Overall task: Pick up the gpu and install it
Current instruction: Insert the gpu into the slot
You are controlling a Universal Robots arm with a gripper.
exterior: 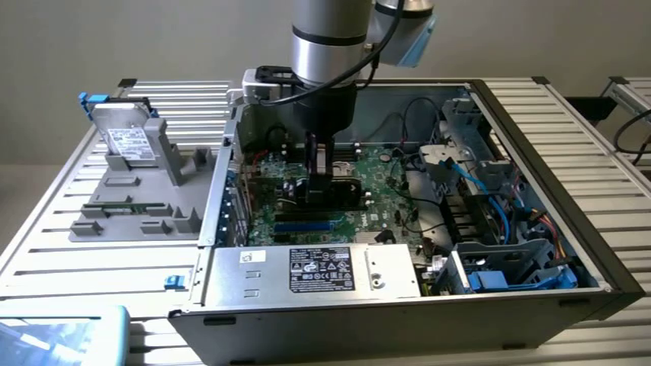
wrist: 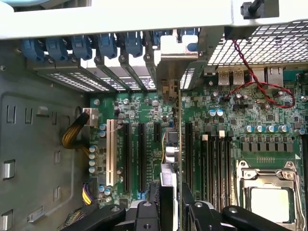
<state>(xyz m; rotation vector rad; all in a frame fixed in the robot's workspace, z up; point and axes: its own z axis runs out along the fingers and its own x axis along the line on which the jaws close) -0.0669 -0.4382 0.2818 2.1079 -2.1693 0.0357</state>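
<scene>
Across the exterior view's lower left runs the slatted counter [exterior: 91,263], and on it sits the open computer case [exterior: 569,198], which takes up the middle and right of that frame. Toward the exterior view's left a grey fixture [exterior: 133,206] carries a silver drive [exterior: 133,141], well apart from my work. Inside the case the green motherboard [exterior: 382,198] lies flat on the floor, with the labelled power supply [exterior: 315,271] along the near wall.

I hang straight down over the centre of that board. In the wrist view the gpu [wrist: 179,120] stands on edge directly below me. I see it as a thin line, with its long axis running away from me toward the case's rear wall. Its metal bracket [wrist: 175,62] is at that far end, beside the row of blue clips [wrist: 82,45]. The card lies parallel to the long black expansion slots [wrist: 142,154] and sits between them. I cannot tell whether its edge is already down in a slot.

My claw [wrist: 174,202] is clenched on the gpu's middle, one finger on each face.
</scene>
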